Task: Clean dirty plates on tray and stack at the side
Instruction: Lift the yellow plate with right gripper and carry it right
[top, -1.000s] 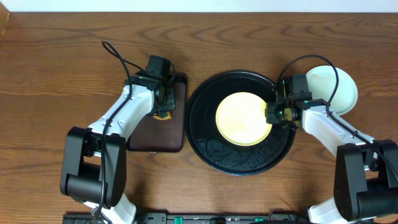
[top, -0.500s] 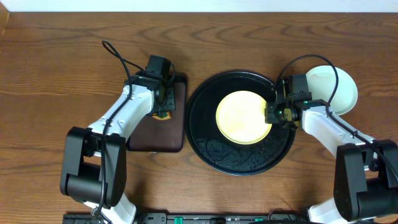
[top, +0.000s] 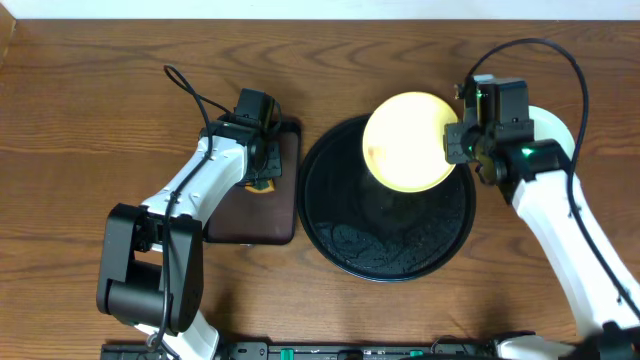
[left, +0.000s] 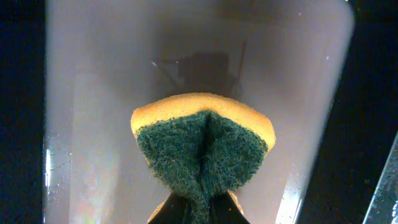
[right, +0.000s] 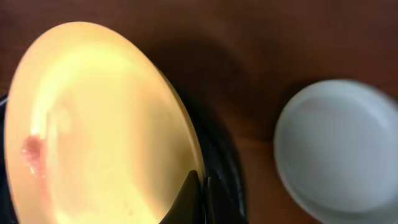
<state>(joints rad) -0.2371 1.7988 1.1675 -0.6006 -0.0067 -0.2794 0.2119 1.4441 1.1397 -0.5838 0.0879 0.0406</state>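
Observation:
My right gripper (top: 455, 140) is shut on the right rim of the pale yellow plate (top: 408, 141) and holds it lifted above the far part of the large round black tray (top: 345, 245). In the right wrist view the yellow plate (right: 93, 130) has a small reddish smear at its left, and my fingers (right: 200, 186) pinch its edge. A pale mint-blue plate (top: 555, 150) lies on the table right of the tray, partly hidden by my right arm; it also shows in the right wrist view (right: 339, 146). My left gripper (top: 262, 165) is shut on a yellow-green sponge (left: 204, 146).
A smaller dark brown rectangular tray (top: 270, 215) lies left of the black tray; the sponge is held over it (left: 93, 124). The black tray's floor looks wet. The table's far edge meets a white wall at the top.
My right gripper has lifted the yellow plate off the black tray and carried it up and toward the far right. The left arm has not moved.

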